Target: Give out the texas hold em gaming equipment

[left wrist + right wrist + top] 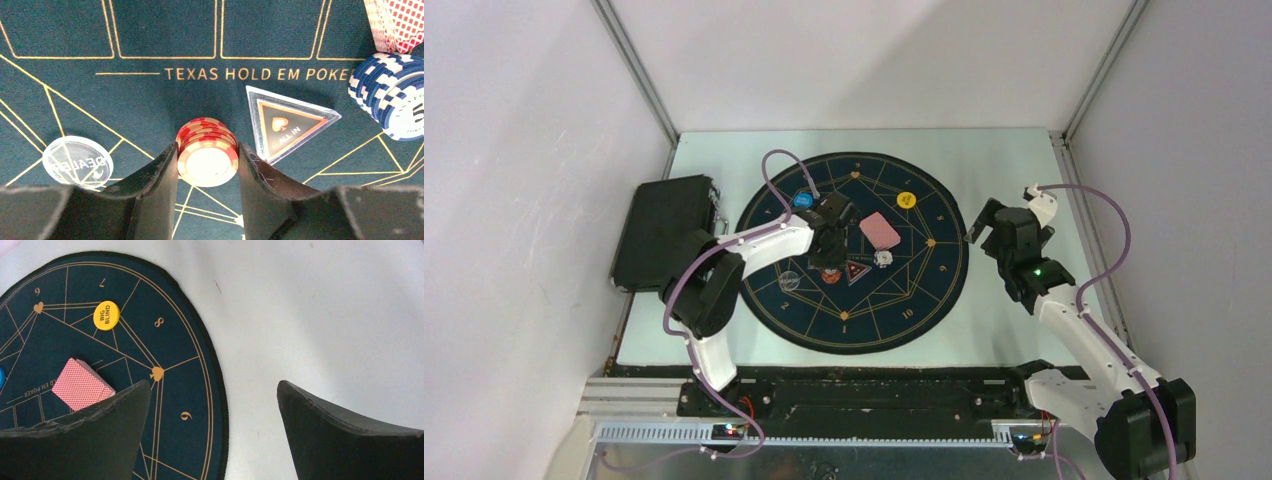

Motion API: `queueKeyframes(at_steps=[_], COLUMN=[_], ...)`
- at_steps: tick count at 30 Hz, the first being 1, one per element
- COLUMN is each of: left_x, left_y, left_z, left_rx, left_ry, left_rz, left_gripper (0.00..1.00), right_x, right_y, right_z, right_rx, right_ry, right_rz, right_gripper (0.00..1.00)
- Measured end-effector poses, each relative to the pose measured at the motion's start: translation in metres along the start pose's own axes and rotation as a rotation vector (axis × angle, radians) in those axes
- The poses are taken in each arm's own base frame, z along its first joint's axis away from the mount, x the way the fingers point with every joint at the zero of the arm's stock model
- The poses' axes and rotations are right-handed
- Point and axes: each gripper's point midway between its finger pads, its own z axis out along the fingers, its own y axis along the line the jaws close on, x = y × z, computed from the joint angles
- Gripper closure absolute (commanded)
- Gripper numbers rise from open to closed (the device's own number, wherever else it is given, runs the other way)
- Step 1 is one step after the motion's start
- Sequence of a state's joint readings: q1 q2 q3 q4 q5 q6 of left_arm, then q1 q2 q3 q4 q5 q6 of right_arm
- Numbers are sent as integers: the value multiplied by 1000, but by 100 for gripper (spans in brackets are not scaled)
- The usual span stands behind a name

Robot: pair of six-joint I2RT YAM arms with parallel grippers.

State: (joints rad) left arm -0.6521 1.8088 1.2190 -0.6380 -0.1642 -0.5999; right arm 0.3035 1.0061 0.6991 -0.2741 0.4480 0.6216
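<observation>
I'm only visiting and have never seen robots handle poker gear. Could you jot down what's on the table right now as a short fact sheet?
Setting: round poker mat on a pale table
Left gripper: fingers against both sides of a red-white chip stack that rests on the mat
Right gripper: open, empty, over the table right of the mat
Beside the stack: triangular ALL IN token, clear DEALER button, blue chip stack
Elsewhere on mat: pink-backed card deck, yellow BIG BLIND button
Off mat: black case, at left
</observation>
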Motion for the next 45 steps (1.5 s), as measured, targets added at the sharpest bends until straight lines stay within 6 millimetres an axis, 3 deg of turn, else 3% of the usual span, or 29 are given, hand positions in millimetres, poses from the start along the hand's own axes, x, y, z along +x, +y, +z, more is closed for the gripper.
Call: queueKeyframes(at_steps=[11,20,28,35,39,43,45], left_x=[-3,-7,32,84,97,91,88], left_y=[-1,4,46,100,104,99,98], left_z=[-6,-30,-54,-41,-33,-29,-26], left_rx=[9,35,20,-49,-48,-30,-26], left_ry=[-15,-74,-102,-49,-27,-51,-58], left_rz=[-3,-16,-73,-189,-204,-216,-219], left_gripper=[91,92,97,95,90,88,79], right_x=[0,1,0,1,3,5,7], right_y=[0,1,0,-1,-1,0,1], right_z=[0,0,0,1,3,4,5], right_rx=[-1,-5,-2,1,6,-1,-5], right_ry=[0,4,2,5,12,25,31], right_rz=[0,0,3,2,-1,-2,-3], right_gripper=[0,0,1,0,0,0,0])
